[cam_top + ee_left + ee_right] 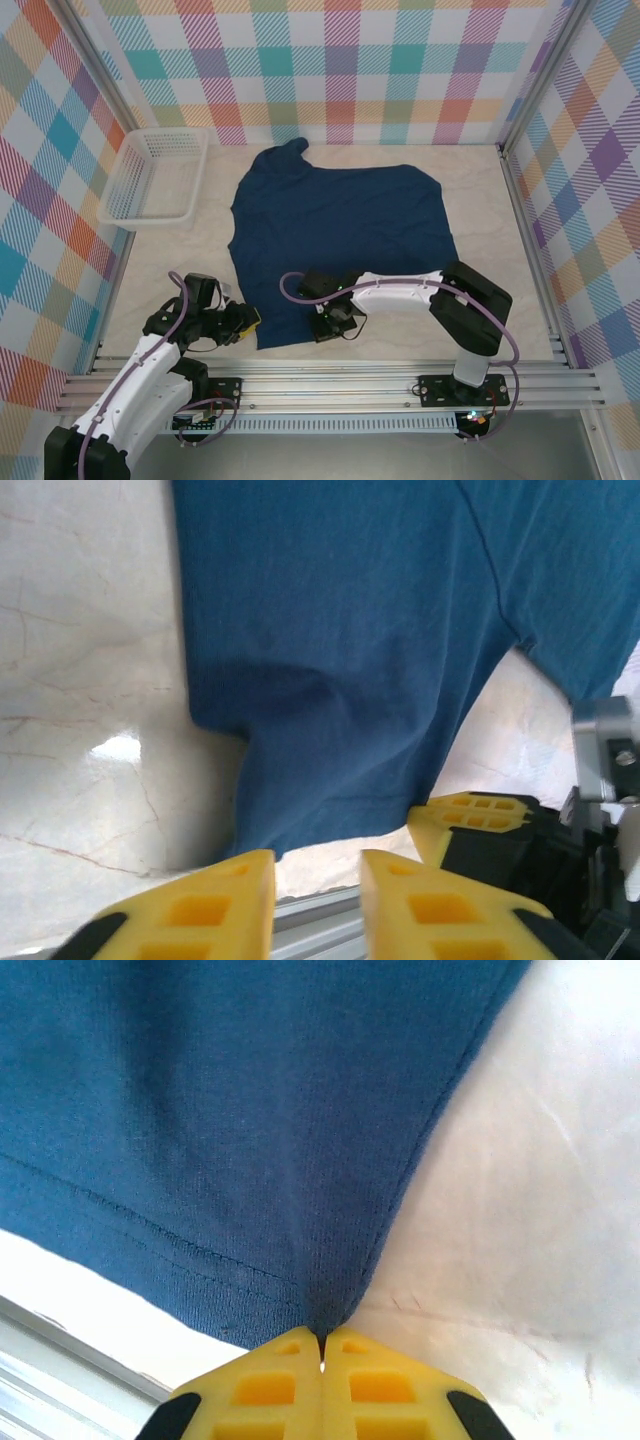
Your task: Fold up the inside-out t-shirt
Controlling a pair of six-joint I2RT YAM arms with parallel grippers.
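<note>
The inside-out t-shirt [340,235] lies spread flat on the table, dark navy, with one sleeve pointing to the far wall. My right gripper [335,326] sits at the shirt's near hem; in the right wrist view its yellow jaws [322,1332] are shut on a pinch of the hem [250,1210]. My left gripper [250,322] rests by the shirt's near left corner. In the left wrist view it [316,860] stands open, and the shirt corner [330,710] lies just ahead of the fingers, not between them. The right gripper's yellow finger [470,815] shows at the other end of the hem.
A white mesh basket [128,172] stands at the far left of the table. Checked walls close the table on three sides. An aluminium rail [330,382] runs along the near edge, just behind both grippers.
</note>
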